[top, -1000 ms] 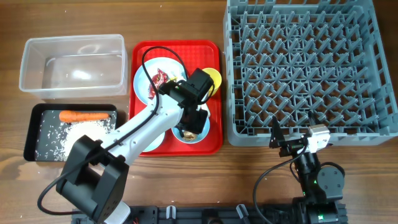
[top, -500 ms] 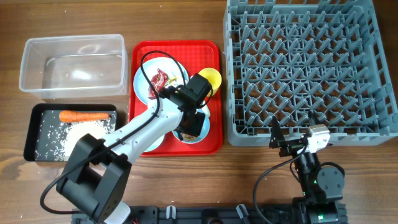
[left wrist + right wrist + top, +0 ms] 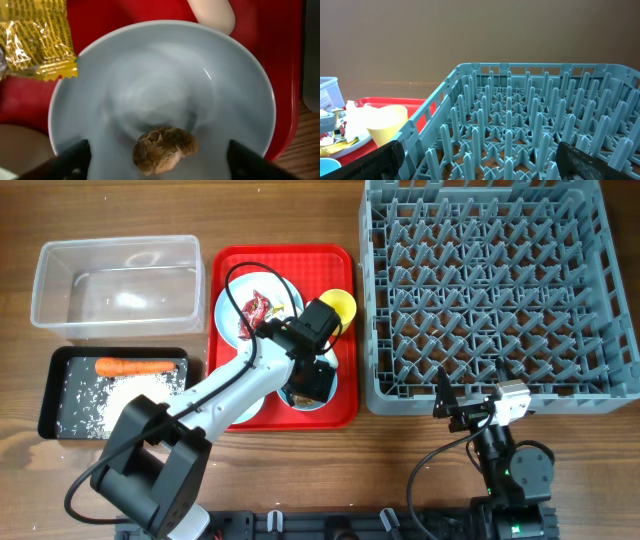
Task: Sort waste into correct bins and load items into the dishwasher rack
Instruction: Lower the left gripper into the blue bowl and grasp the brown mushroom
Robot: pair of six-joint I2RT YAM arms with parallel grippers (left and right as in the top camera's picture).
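Near the lower centre of the overhead view, your left claw hangs over the light blue bowl, which sits in the lower right part of the flat red serving tray. From the left wrist camera its two fingertips stand wide apart at the bottom corners of the frame, open and gripping nothing. The small brown lump lies on the bowl's floor between them, touched by neither. A crinkled yellow wrapper fills the upper left of that view, just beside the bowl's rim.

On the same red tray, higher up, the light blue plate carries a red wrapper, and the small yellow cup stands at the tray's right edge.

At the upper left of the overhead view sits the clear tub. Below it, the black tray holds the orange carrot along its top edge and scattered white rice grains.

The grey dishwasher rack takes up the upper right, with nothing on its pegs.

Your right claw rests at the lower right, above the wooden table, just below the rack's near wall. Its fingers are spread wide at the bottom corners of the right wrist view — open, holding nothing.
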